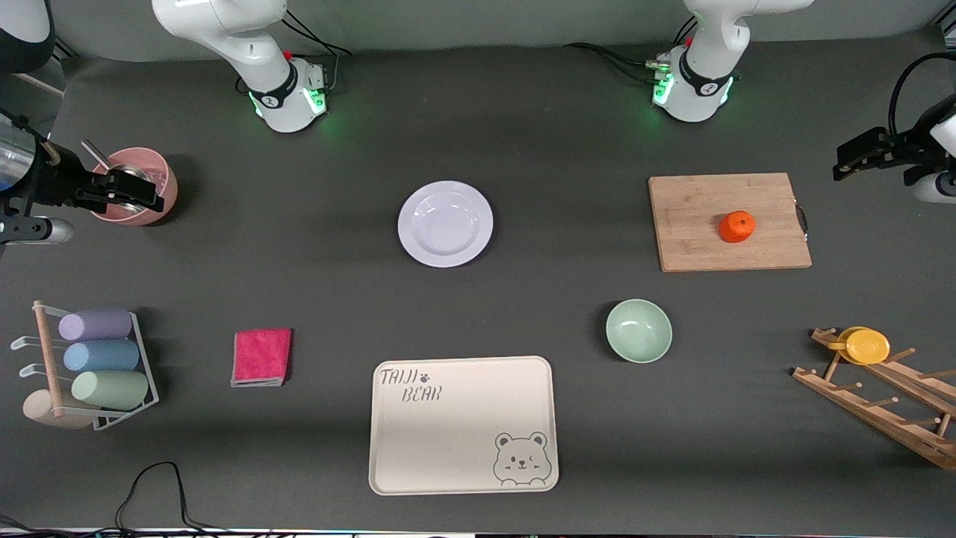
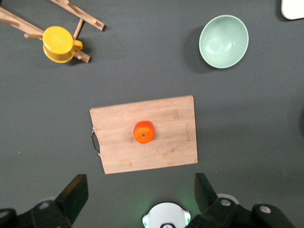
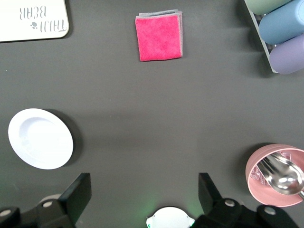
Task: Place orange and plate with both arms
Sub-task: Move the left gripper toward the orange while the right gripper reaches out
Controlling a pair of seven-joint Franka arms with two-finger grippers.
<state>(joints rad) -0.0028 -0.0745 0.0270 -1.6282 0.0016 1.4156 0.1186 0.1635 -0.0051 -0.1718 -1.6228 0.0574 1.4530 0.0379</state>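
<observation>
Orange (image 1: 737, 226) on board (image 1: 702, 239), plate (image 1: 445, 223) (unobstructed)

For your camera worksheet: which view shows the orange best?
The left wrist view: the orange sits mid-frame on the cutting board, seen from straight above. The front view shows it smaller; the right wrist view misses it.

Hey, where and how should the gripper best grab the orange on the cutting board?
Probably straight down from above, fingers closing across the widest middle of the orange. It is small and round, sitting alone on the flat cutting board, with free space all around. The left gripper is open.
</observation>
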